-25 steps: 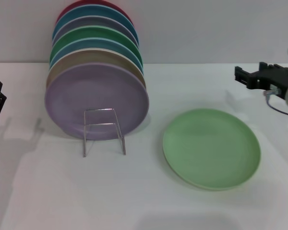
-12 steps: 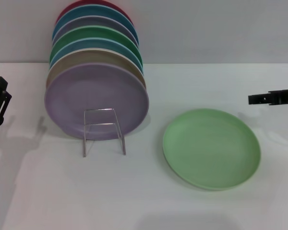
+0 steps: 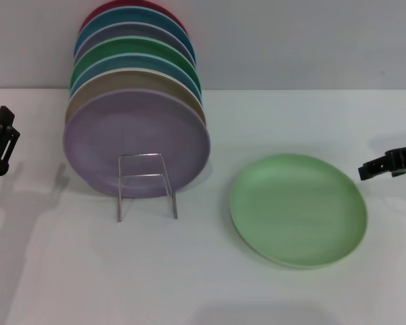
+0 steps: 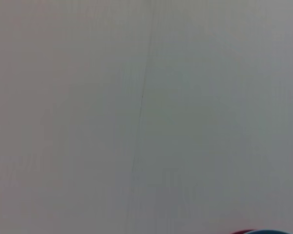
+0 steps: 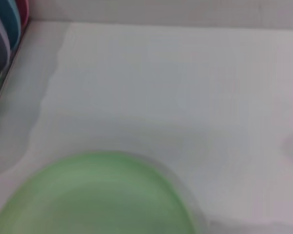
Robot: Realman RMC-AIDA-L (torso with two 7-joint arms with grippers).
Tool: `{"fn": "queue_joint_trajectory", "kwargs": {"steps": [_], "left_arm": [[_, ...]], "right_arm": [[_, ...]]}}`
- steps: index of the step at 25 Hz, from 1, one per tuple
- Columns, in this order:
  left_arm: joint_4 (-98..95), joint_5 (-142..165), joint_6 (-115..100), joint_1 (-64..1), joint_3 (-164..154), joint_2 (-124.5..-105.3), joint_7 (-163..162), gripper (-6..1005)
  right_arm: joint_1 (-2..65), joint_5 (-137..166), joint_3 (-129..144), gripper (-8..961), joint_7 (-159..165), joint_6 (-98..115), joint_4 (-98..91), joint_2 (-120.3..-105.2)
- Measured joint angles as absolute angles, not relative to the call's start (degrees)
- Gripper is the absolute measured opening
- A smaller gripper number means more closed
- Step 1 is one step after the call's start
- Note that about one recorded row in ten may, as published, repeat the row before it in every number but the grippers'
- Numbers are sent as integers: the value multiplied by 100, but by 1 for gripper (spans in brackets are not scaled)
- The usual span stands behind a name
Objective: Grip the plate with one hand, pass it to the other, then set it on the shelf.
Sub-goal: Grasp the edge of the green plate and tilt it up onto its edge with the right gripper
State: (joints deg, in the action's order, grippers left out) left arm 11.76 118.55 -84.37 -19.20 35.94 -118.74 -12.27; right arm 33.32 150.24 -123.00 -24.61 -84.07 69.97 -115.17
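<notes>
The light pastel-green plate (image 3: 298,208) lies flat on the white table, right of centre, and its far rim fills the lower part of the right wrist view (image 5: 95,195). The shelf (image 3: 146,184), a thin wire rack, stands left of the plate with its front loops bare. My right gripper (image 3: 375,168) hovers low just off the plate's right rim, apart from it. My left gripper (image 3: 3,139) hangs at the far left edge, well away from the rack.
A row of upright coloured plates (image 3: 135,125) fills the rack behind the front loops, with a lilac one foremost; their edges show in the right wrist view (image 5: 4,34). A pale wall (image 4: 146,107) backs the table.
My right gripper has come down and turned toward the green plate's right rim. The left gripper has shifted slightly inward. The plate and rack have not moved.
</notes>
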Motion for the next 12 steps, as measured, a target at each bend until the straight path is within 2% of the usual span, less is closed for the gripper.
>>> {"fn": "queue_joint_trajectory", "kwargs": {"steps": [12], "left_arm": [[1182,11856,-8410,-1891,3595,-11882,-1255,810]], "right_arm": [[3416,15025,-12270,580,-2615,-8219,6320,-11510]]}}
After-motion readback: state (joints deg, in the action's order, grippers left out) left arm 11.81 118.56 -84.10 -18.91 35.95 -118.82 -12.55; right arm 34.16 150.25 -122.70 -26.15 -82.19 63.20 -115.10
